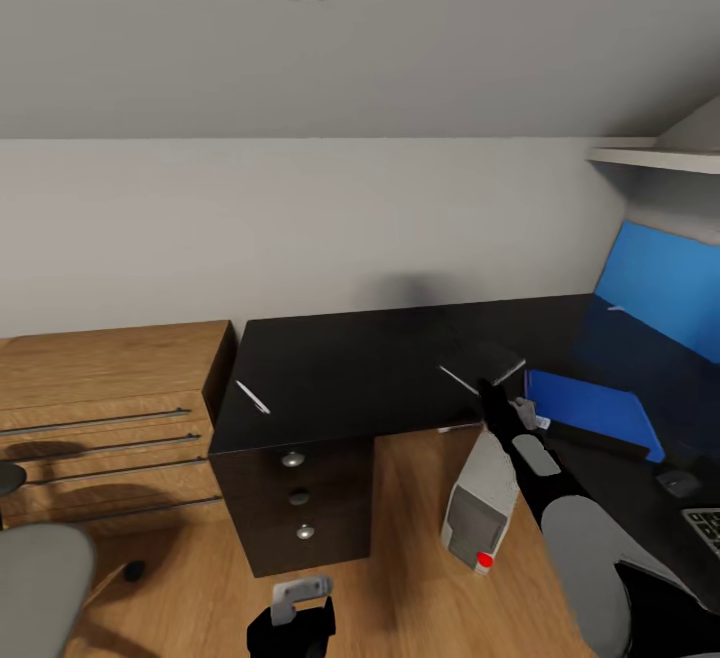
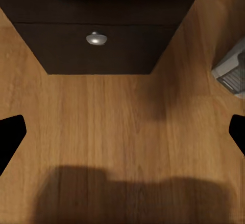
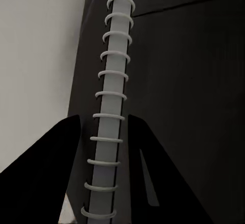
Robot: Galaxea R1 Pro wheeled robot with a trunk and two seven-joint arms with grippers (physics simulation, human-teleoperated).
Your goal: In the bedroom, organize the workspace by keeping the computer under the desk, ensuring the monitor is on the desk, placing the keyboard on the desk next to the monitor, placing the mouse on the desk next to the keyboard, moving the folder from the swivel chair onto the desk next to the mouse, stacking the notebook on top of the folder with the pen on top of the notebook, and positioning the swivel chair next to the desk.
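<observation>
On the black desk [image 1: 340, 378] my right gripper [image 1: 492, 396] is shut on the dark notebook [image 1: 485, 363]. In the right wrist view its spiral binding [image 3: 109, 111] runs between the black fingers [image 3: 56, 162]. The blue folder [image 1: 592, 410] lies on the desk just right of that gripper. A thin white pen [image 1: 252, 397] lies near the desk's left edge. The blue monitor [image 1: 660, 293] stands at the far right, with the mouse [image 1: 678, 482] and keyboard [image 1: 706, 528] in front of it. The grey computer [image 1: 478, 510] stands under the desk. My left gripper [image 1: 300, 610] hangs open above the floor [image 2: 122, 132].
A dark drawer unit [image 1: 298, 503] with round knobs [image 2: 96, 39] supports the desk's left end. A wooden dresser [image 1: 105, 428] stands to its left. Part of the grey swivel chair [image 1: 40, 578] shows at the lower left. A white shelf [image 1: 655, 156] hangs above the monitor.
</observation>
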